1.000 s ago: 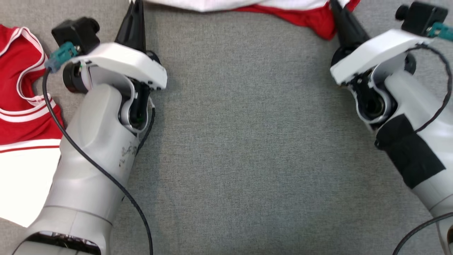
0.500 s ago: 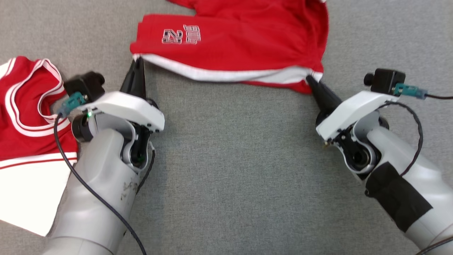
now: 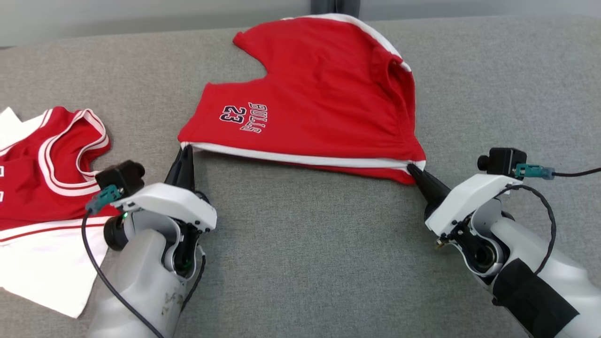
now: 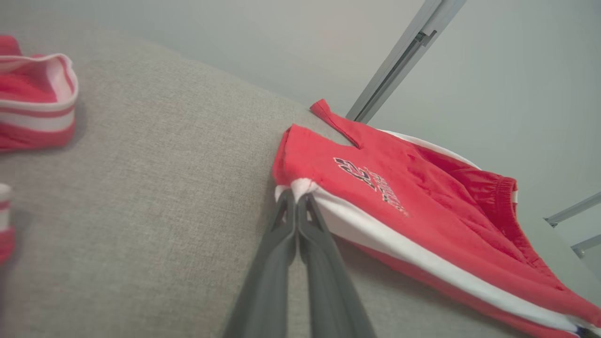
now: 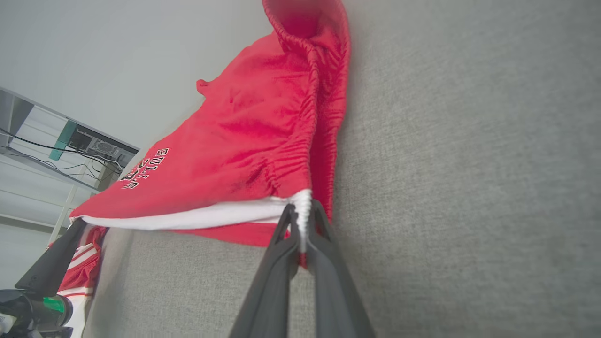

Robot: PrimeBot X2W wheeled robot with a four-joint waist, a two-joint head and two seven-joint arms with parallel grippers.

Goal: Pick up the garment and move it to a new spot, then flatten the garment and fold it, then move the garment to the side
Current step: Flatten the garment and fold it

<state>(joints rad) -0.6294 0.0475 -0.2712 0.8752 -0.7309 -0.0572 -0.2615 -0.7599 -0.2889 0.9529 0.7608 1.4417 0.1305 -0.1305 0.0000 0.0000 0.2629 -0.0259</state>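
Observation:
Red shorts (image 3: 319, 94) with a "BULLS 23" print, a white side stripe and a gathered waistband lie spread on the grey cloth surface. My left gripper (image 3: 185, 149) is shut on their near left corner, seen close up in the left wrist view (image 4: 298, 195). At the near right corner, by the waistband, my right gripper (image 3: 412, 167) is shut on the white stripe (image 5: 300, 211). The near edge runs taut between the two. The garment (image 3: 42, 188), a red jersey with white-and-red striped trim and a white part, lies at the far left beside my left forearm.
The grey cloth surface (image 3: 305, 244) stretches between and in front of my two arms. Its far edge runs just behind the shorts, with a pale wall and a metal post (image 3: 335, 5) beyond. A shelf with cables (image 5: 70, 141) stands in the background.
The head camera has tilted up, so the whole picture has slid down and the shorts now show in full. Both grippers keep their hold on the same two corners.

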